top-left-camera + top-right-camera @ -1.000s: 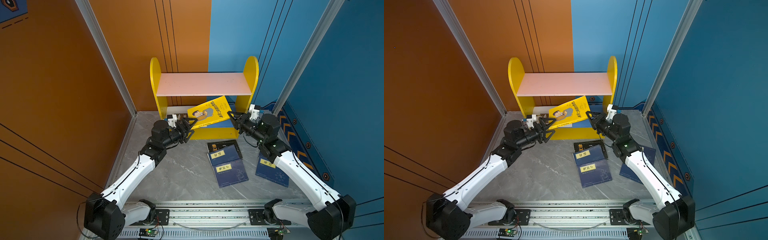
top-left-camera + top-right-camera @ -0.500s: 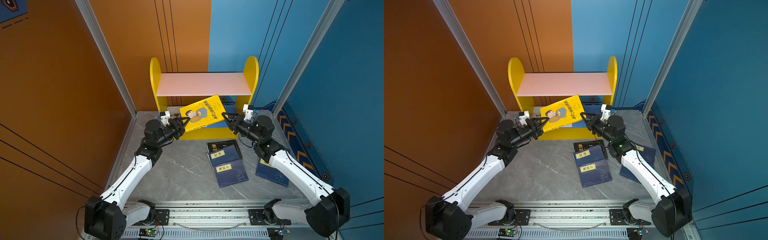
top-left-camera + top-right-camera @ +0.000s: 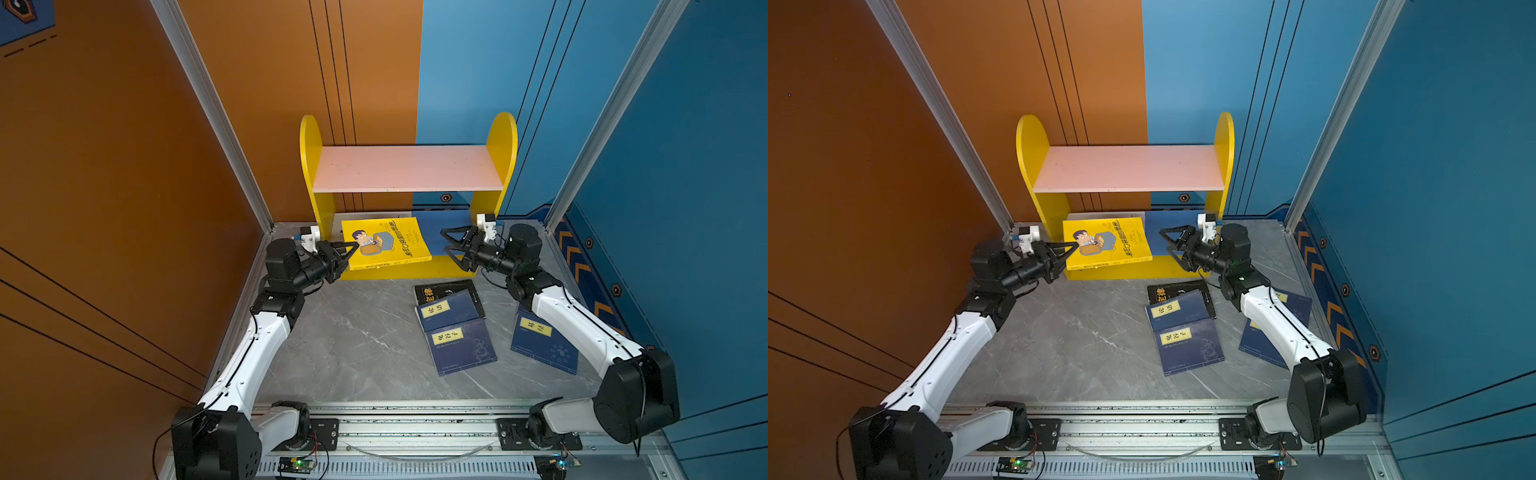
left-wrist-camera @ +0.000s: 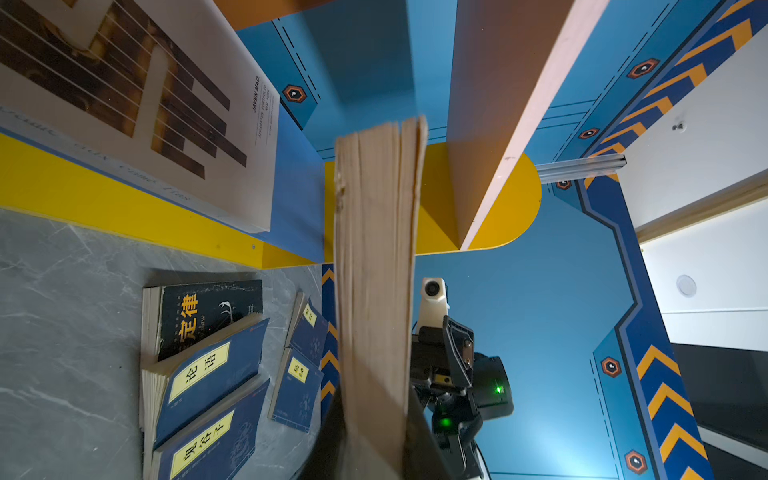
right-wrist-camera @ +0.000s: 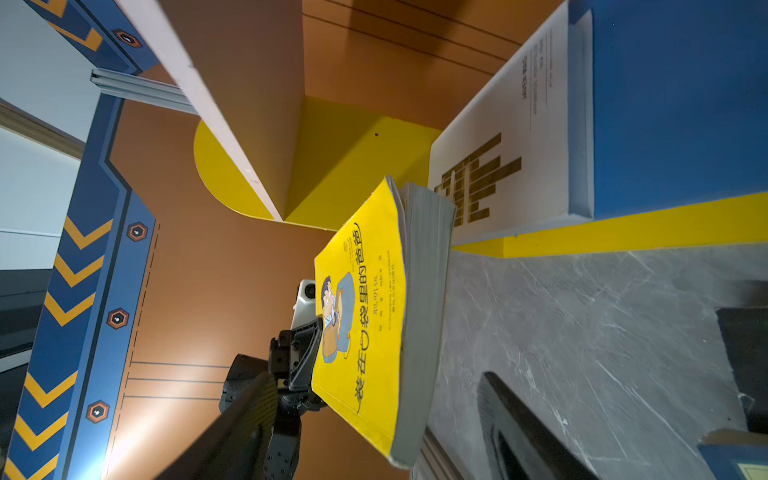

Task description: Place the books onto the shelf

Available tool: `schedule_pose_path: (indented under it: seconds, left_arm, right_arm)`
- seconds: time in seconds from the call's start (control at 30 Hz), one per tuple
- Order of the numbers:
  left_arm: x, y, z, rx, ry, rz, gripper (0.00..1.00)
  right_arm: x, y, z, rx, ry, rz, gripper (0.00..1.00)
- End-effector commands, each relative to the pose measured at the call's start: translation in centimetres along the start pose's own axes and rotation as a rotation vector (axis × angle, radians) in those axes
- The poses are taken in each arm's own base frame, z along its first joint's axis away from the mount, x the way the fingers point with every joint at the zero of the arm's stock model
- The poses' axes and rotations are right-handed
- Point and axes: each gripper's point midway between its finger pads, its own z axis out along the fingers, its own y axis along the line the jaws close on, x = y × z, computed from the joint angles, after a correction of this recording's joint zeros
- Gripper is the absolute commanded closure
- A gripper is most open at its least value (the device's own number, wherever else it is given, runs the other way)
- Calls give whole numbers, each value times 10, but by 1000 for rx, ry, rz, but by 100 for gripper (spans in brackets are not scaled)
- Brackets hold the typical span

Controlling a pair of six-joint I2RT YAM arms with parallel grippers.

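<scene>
While left jaws clamp yellow book (image 3: 384,243), right jaws apart; marbled surface (image 3: 353,345), orange wall (image 3: 124,166), blue wall (image 3: 685,187)

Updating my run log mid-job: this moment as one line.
left gripper: shut on yellow book | right gripper: open, clear of it | white book: on shelf lower board | floor: black book, navy books

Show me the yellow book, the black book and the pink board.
yellow book (image 3: 384,243): in a top view, centre of cover.
black book (image 3: 452,287): in a top view, uncovered part of cover.
pink board (image 3: 407,168): in a top view, centre of top face.
</scene>
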Motion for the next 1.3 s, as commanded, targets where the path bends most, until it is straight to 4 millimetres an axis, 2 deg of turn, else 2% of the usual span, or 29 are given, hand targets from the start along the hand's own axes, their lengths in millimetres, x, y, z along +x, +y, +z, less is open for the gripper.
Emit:
schedule_pose_path:
  seconds: [0.0, 0.1, 0.23, 0.47, 0.73, 0.87, 1.03, 1.07, 1.2, 1.27]
  left_arm:
    - [15, -32, -4, 102, 109, 128, 100]
    - [15, -31, -3, 100, 117, 134, 100]
    - [13, -25, -1, 92, 122, 131, 100]
    - [5, -25, 5, 105, 119, 145, 100]
    - [2, -24, 11, 115, 139, 151, 100]
    - [-2, -23, 14, 118, 136, 154, 100]
    - [-4, -19, 18, 114, 149, 147, 100]
    - [-7, -28, 18, 127, 146, 163, 100]
    - [-12, -27, 22, 125, 141, 159, 100]
    - [-15, -26, 22, 120, 134, 155, 100]
  right_arm:
    - [24, 8, 7, -51, 176, 3, 22]
    - [31, 1, 13, -51, 217, 16, 22]
    - [44, 12, 21, -85, 278, -4, 23]
    - [58, 8, 23, -86, 344, 29, 39]
    - [55, 13, 31, -142, 338, 89, 60]
    - [52, 16, 34, -184, 324, 115, 61]
    - [49, 15, 37, -185, 322, 118, 67]
    - [49, 14, 38, -183, 322, 118, 68]
    - [49, 9, 41, -161, 326, 113, 72]
    - [51, 4, 41, -136, 328, 104, 69]
